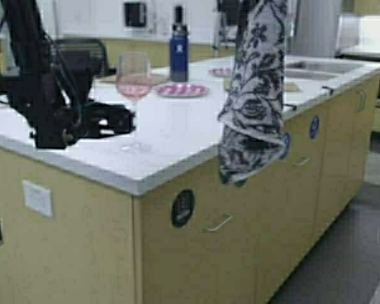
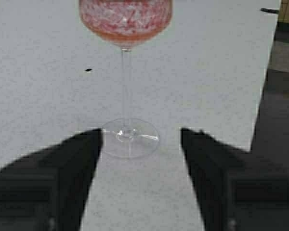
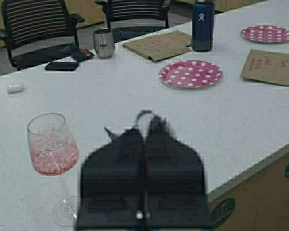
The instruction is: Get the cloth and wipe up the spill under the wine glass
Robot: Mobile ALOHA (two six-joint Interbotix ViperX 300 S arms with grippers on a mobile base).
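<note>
The wine glass (image 1: 133,79) stands on the white counter (image 1: 177,136), pink liquid in its bowl (image 2: 125,19) and its clear foot (image 2: 130,137) flat on the top. My left gripper (image 2: 140,139) is open, low over the counter just short of the foot, a finger on either side and nothing between them. The black floral cloth (image 1: 254,95) hangs from above, over the counter's front edge to the right of the glass. My right gripper (image 3: 147,125) is shut on it; only a small loop of fabric shows at the tips. I cannot make out a spill around the foot.
Behind the glass are a dark blue bottle (image 1: 178,44) and a pink dotted plate (image 1: 182,90), with a second plate (image 3: 267,33) farther on. Tan paper mats (image 3: 159,44), a steel tumbler (image 3: 104,43) and a phone (image 3: 61,66) lie near the far edge. A sink (image 1: 316,66) sits far right.
</note>
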